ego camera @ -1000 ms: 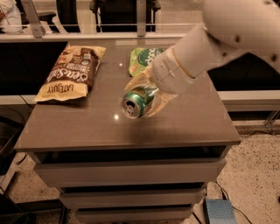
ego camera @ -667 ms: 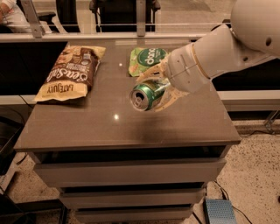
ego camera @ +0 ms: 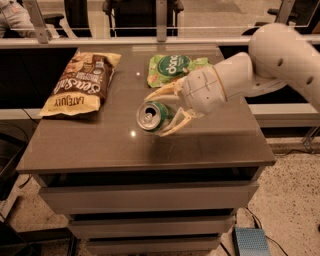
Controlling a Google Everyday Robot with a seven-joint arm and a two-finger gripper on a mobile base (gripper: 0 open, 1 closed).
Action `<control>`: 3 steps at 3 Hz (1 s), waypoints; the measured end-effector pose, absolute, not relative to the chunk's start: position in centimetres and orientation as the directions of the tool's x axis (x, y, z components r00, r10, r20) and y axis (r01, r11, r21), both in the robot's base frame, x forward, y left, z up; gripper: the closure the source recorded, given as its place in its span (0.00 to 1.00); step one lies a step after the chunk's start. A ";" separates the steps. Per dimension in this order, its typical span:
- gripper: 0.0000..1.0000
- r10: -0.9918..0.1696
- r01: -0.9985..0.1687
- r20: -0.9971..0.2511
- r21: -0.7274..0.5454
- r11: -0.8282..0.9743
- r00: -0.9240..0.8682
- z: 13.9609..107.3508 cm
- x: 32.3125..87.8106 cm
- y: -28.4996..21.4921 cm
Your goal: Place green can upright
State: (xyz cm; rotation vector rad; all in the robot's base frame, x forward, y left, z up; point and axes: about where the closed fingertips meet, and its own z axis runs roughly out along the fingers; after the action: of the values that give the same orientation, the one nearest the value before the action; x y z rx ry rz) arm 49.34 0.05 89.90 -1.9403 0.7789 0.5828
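we log the pincer (ego camera: 158, 115) clamped on the green can (ego camera: 150, 116), tipped sideways; green snack bag (ego camera: 172, 67) just behind it.

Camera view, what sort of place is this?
Probably an office or lab: a drawer cabinet serves as table, office chairs stand behind a railing. A chip bag lies on top. The gripper, over the cabinet's middle, holds the green can sideways.
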 end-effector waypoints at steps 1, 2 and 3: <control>1.00 -0.106 -0.819 -0.835 -0.491 -0.298 0.540 90.4 50.1 1.1; 1.00 -0.030 -0.868 -0.899 -0.412 -0.277 0.436 91.5 51.6 0.4; 1.00 -0.006 -0.910 -0.949 -0.302 -0.283 0.316 90.2 52.2 -0.5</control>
State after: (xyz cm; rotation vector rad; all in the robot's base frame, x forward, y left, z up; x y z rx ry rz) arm 52.17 -0.49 90.20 -1.5849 0.8568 1.1373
